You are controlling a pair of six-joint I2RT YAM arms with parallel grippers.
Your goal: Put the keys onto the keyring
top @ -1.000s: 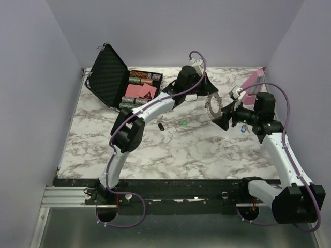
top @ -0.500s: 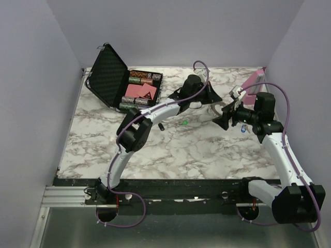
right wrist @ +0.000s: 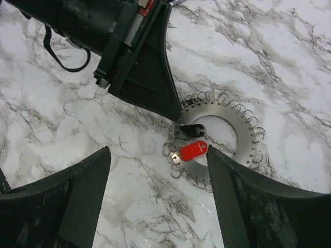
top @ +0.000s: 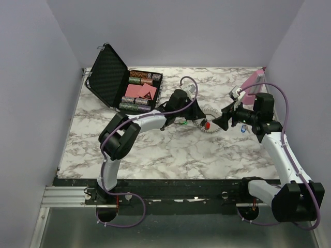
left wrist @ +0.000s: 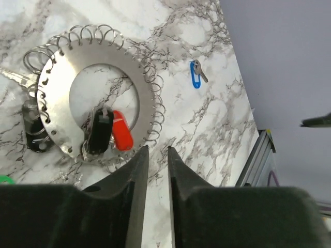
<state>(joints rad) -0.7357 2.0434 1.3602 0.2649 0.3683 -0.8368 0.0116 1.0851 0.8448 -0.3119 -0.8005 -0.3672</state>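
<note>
The keyring (left wrist: 57, 98) lay flat on the marble table (left wrist: 207, 129), a silvery disc fringed with wire coils. The red-headed key (left wrist: 122, 137) and a black-headed key (left wrist: 99, 132) sat side by side in its hole! The blue-headed key (left wrist: 195, 75) lay loose, well apart. The left gripper (left wrist: 156, 155) hung right at the ring's rim, fingers a narrow slit apart with nothing between them. Above, the right gripper (right wrist: 156, 155) gaped wide and empty, probably poised to steady the ring.

Two keys (left wrist: 99, 132) lie within the keyring (left wrist: 57, 103); another key (left wrist: 195, 75) lies apart, rightward.
</note>
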